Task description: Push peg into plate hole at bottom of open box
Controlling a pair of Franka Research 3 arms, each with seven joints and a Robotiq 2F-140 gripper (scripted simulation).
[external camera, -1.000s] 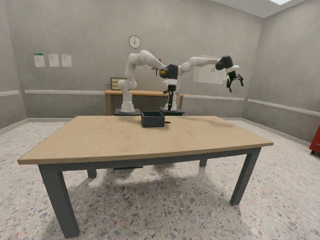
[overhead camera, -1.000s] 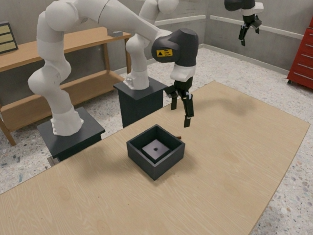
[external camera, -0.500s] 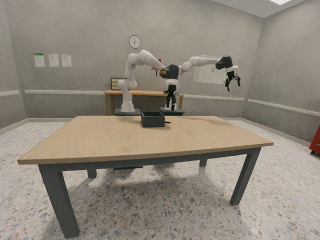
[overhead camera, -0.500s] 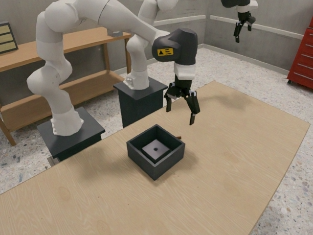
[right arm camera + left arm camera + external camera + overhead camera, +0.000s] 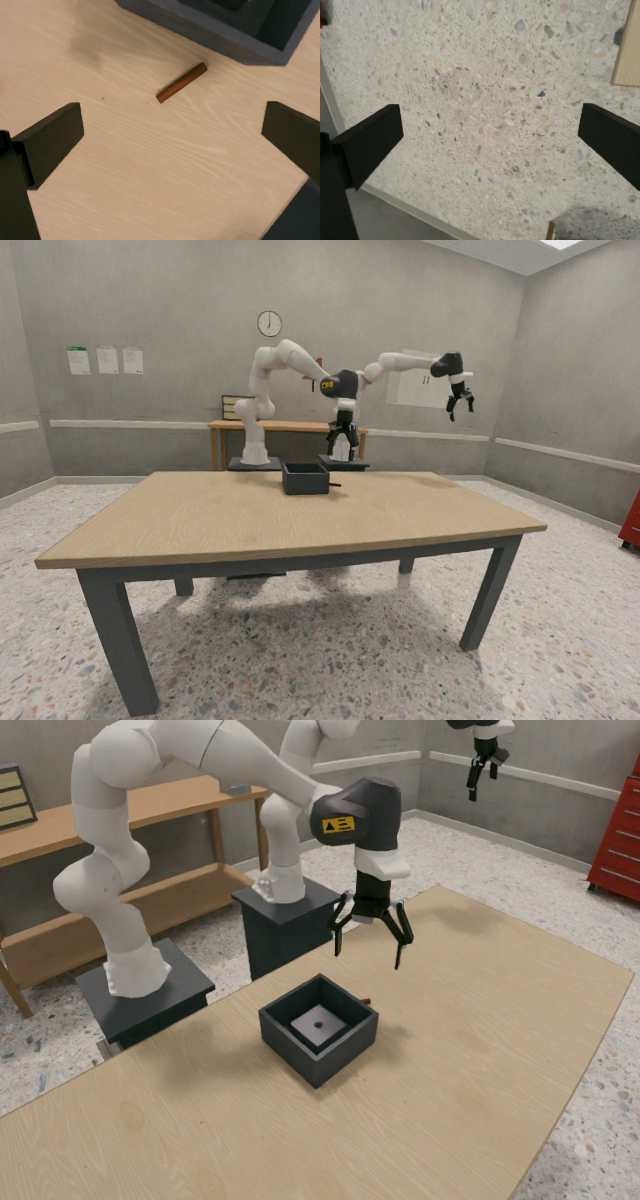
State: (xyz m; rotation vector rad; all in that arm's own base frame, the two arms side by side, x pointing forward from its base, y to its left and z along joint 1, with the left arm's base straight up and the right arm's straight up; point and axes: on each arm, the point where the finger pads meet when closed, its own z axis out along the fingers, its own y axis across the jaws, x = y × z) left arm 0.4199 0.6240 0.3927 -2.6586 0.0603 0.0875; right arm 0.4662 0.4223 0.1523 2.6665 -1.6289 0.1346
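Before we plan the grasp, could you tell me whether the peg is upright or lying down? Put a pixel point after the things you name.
Lying down: the right wrist view shows the peg [image 5: 366, 1001] [image 5: 334, 484] [image 5: 181, 83] with its long side along the table [image 5: 413, 1123] [image 5: 232, 519] [image 5: 125, 165].

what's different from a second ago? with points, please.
The right end effector [image 5: 367, 961] [image 5: 341, 455] [image 5: 172, 118] swung round, its fingers now spread across the exterior view. The left end effector [image 5: 483, 789] [image 5: 461, 414] [image 5: 490, 120] shifted toward picture left in top and exterior. Nothing was grasped or released. The peg [image 5: 366, 1001] [image 5: 334, 484] [image 5: 181, 83] and open box [image 5: 289, 1045] [image 5: 305, 483] [image 5: 190, 31] stayed put.
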